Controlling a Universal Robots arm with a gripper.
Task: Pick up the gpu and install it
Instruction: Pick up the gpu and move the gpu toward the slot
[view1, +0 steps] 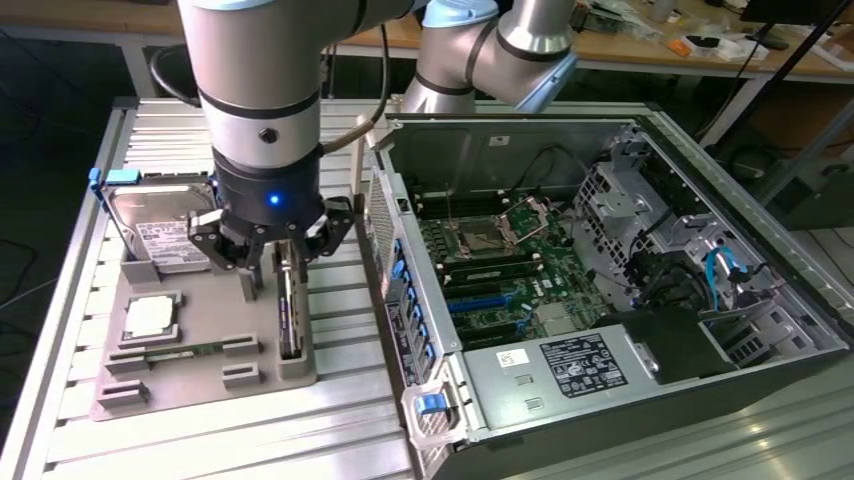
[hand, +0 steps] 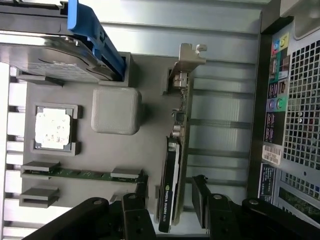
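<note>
Surface: ribbed aluminium table (view1: 200, 440). Room behind it: wooden workbench (view1: 641, 50) with clutter along the back, dark floor at the exterior view's left. Going left to right in the exterior view: one grey fixture tray (view1: 200, 385) lies on the table. On the tray are one silver hard drive (view1: 154, 235) in a blue frame at the far end, one square processor chip (view1: 150, 317) in a pocket below it, and one green memory stick (view1: 180, 352) standing on its long edge near the front. On the tray's side toward the case, one gpu (view1: 286, 310) stands on its long edge in its holder. The wrist view shows its silver end bracket (hand: 187, 57) at the end away from the gripper. One robot arm (view1: 254, 80) comes down over the tray. The gripper (view1: 274, 262) sits low over the gpu, jaws spread. In the wrist view one black finger (hand: 201, 195) is on each side of the card, near it but not clamped on it. Card not lifted. Right of the tray: one open computer case (view1: 747, 300) lying on its side, with one green motherboard (view1: 501, 270) inside and blue cables at the exterior view's right.
</note>
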